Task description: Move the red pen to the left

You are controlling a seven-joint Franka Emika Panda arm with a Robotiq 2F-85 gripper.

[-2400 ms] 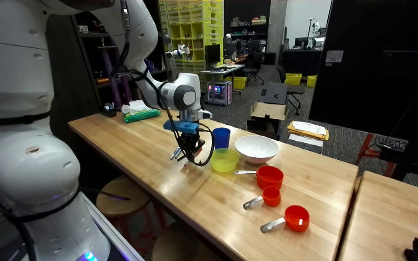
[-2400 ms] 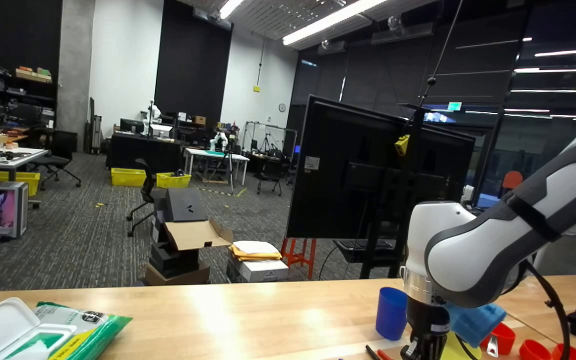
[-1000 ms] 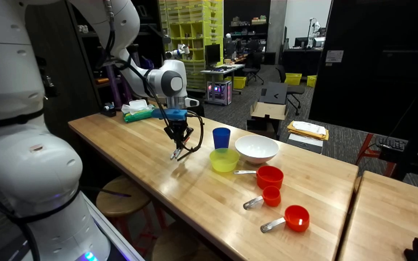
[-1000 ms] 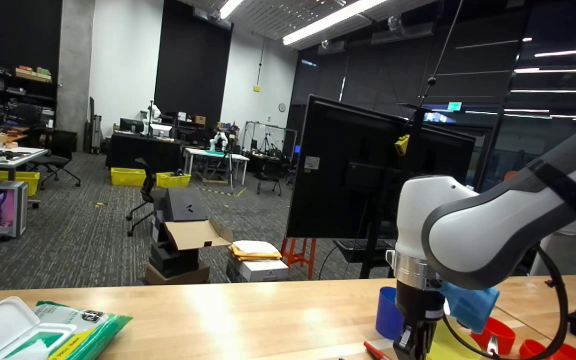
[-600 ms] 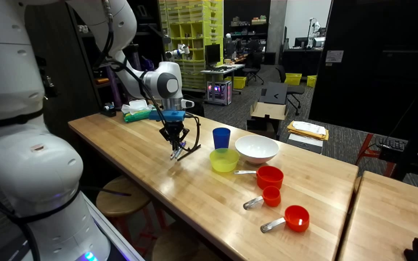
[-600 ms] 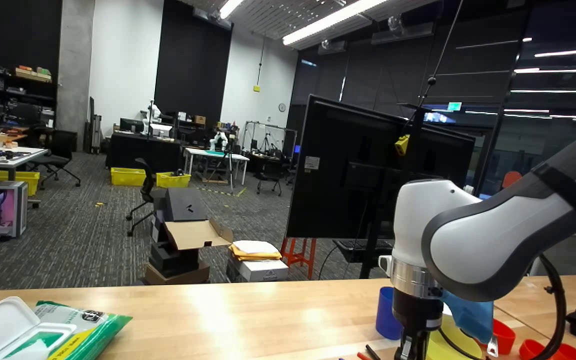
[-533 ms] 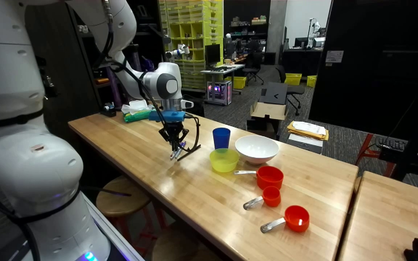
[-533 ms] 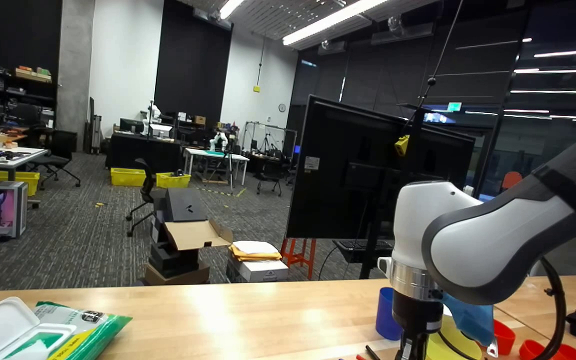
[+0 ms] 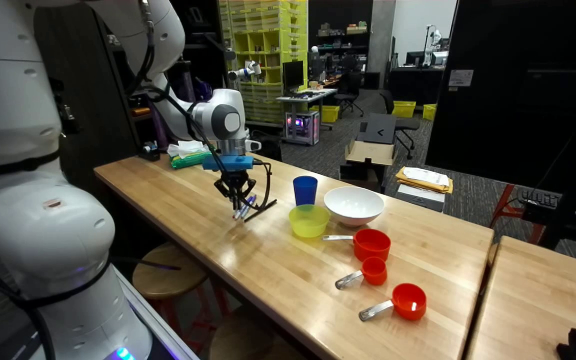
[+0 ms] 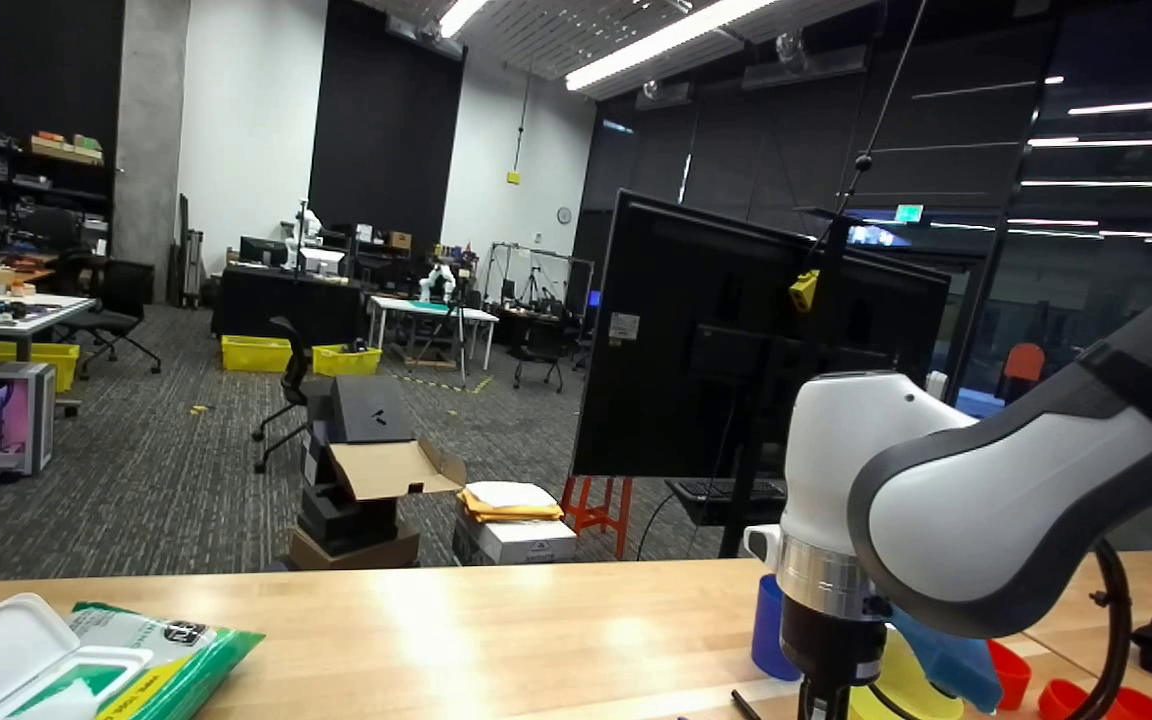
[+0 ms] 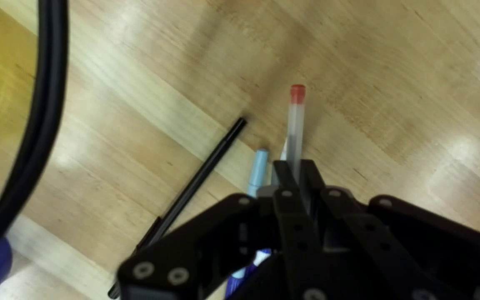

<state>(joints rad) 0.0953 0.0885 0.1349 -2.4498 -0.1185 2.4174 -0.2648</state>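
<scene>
The red pen (image 11: 296, 121) has a red end and a clear barrel. My gripper (image 11: 294, 167) is shut on it; the barrel runs between the two fingertips and the red end sticks out ahead of them. In an exterior view the gripper (image 9: 237, 202) is low over the table, at the left side of the loose pens. A small red tip of the pen (image 9: 234, 216) shows below it there. Whether the pen touches the table, I cannot tell. In an exterior view the gripper (image 10: 824, 695) is cut off by the lower edge and the pen is out of view.
Blue markers (image 11: 258, 168) lie just beside and partly under my fingers. A black pen (image 11: 198, 179) lies beside them. A yellow bowl (image 9: 309, 221), a blue cup (image 9: 305, 190), a white bowl (image 9: 354, 202) and red measuring cups (image 9: 372, 245) stand to the right.
My gripper has carried the red pen from the right of the loose pens, over them, to their left side. In the last half second it has moved slightly left and lower.
</scene>
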